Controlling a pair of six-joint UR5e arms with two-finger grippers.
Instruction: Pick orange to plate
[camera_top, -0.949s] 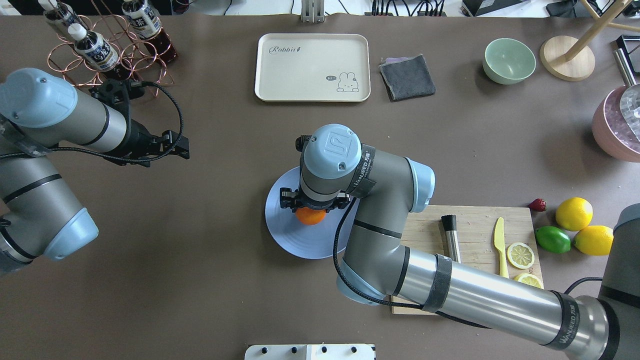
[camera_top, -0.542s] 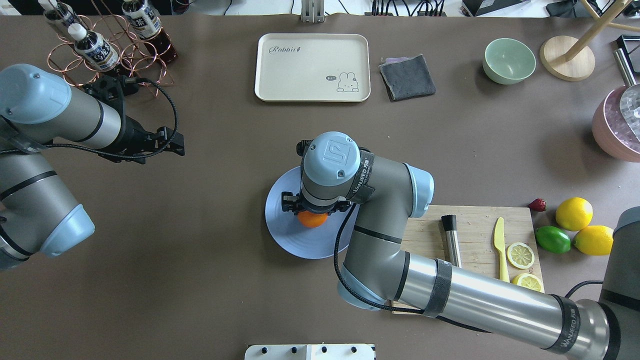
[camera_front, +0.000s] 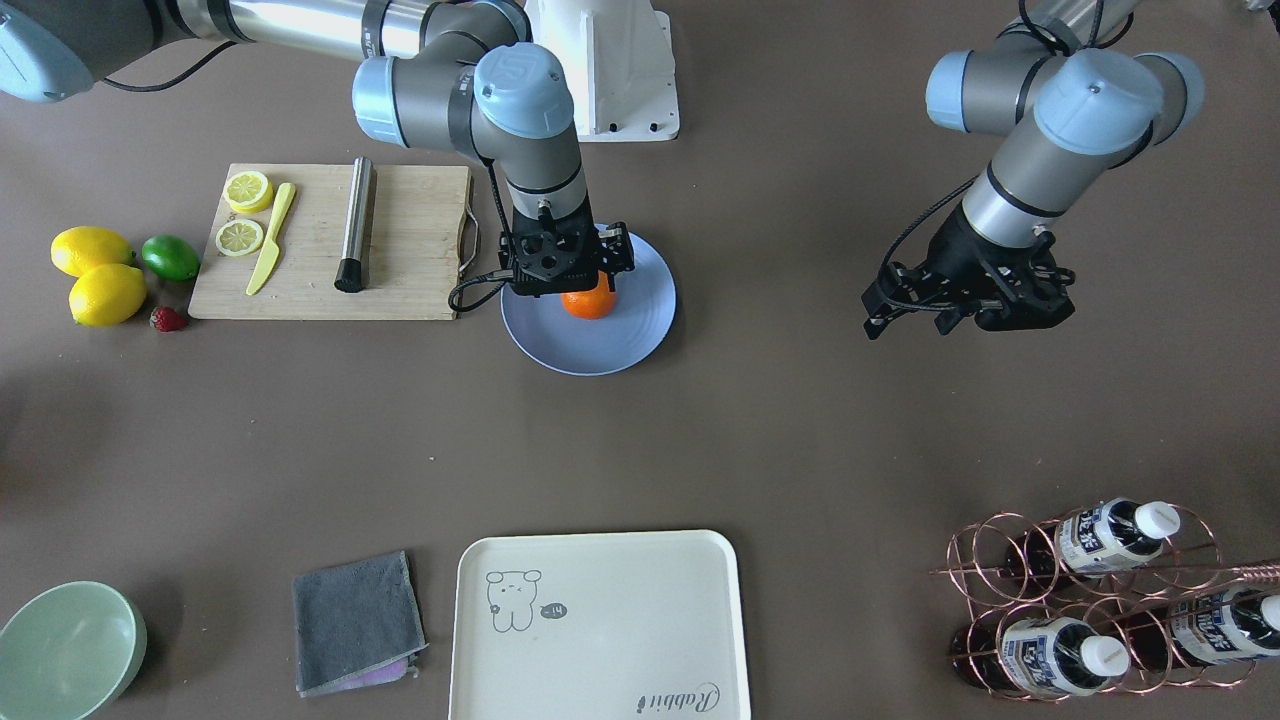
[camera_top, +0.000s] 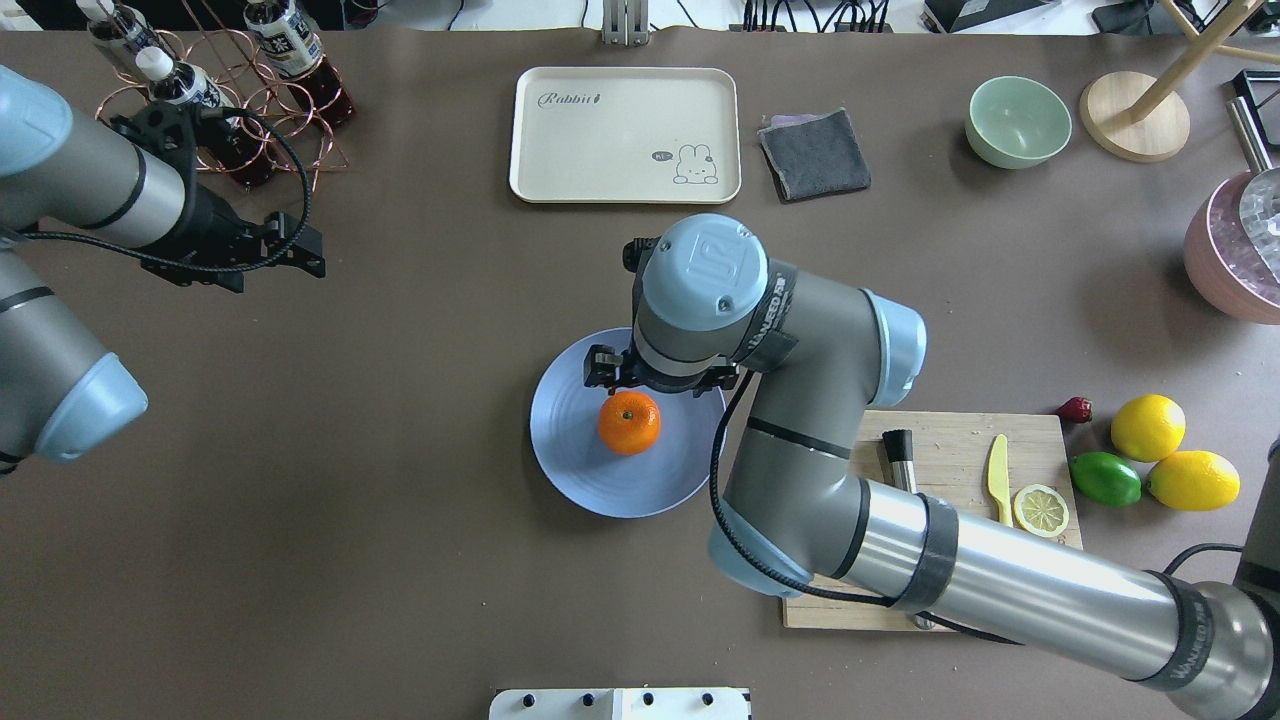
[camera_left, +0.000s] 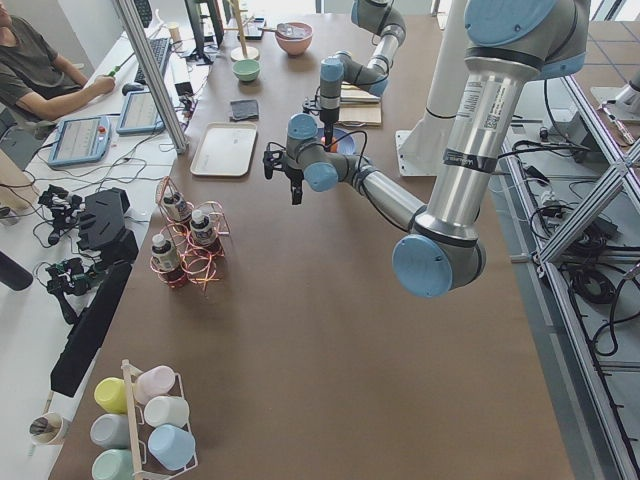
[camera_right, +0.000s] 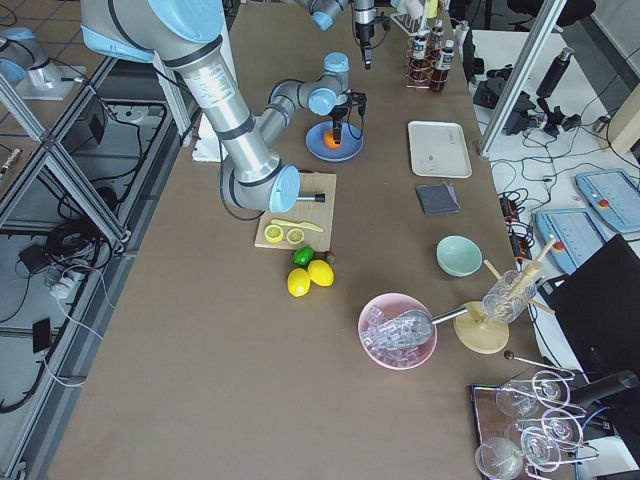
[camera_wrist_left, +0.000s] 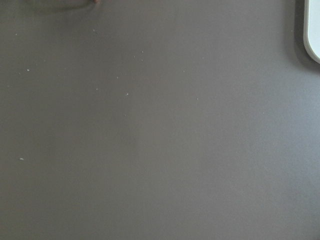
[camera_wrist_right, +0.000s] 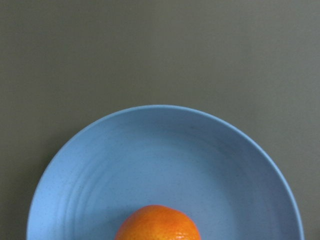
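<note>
**Orange on the plate, clear of the fingers**

The matte brown counter (camera_top: 400, 560) carries a round, shallow, pale blue plate (camera_top: 570, 470). It looks smooth and hard, with faint rings. The orange (camera_top: 629, 422) sits near its middle: a small ball with dimpled peel. It is probably light, firm and apt to roll, so it is best taken across its widest girth with a gentle squeeze.

The right fingers (camera_front: 600, 262) hang just beyond the orange, holding nothing; they are spread wide. The left fingers (camera_top: 300, 250) hover well apart over bare counter, and they are also spread wide.
</note>
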